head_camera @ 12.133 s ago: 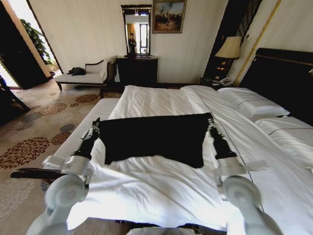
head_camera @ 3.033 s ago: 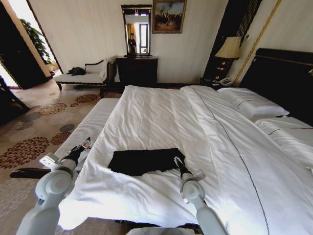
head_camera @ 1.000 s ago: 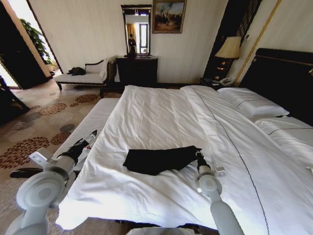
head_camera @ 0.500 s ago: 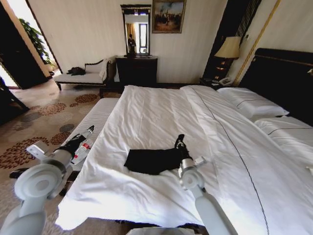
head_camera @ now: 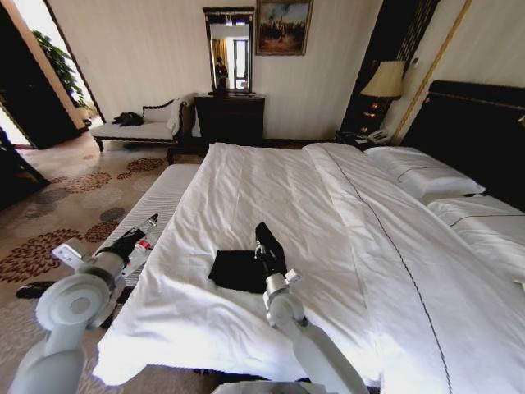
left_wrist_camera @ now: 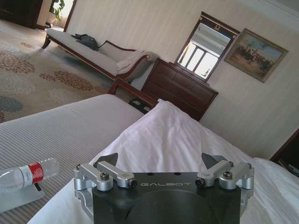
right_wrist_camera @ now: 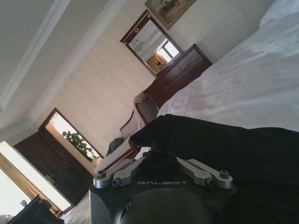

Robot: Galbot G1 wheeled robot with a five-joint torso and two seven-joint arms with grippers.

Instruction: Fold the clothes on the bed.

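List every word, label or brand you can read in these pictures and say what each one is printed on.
"GALBOT": on the black body of the left gripper, seen from the left wrist.
"GALBOT": on the black body of the right gripper, seen from the right wrist.
Red label on the water bottle: too small to read.
Black T-shirt on the bed: folded, no lettering visible.

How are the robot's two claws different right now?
The right gripper is shut on the black T-shirt, lifting one end above the bed; the left gripper holds nothing. The right one is over the white duvet; the left hangs off the bed's side, above the striped bench. In its wrist view the left gripper's fingers stand apart. Both are the same make.
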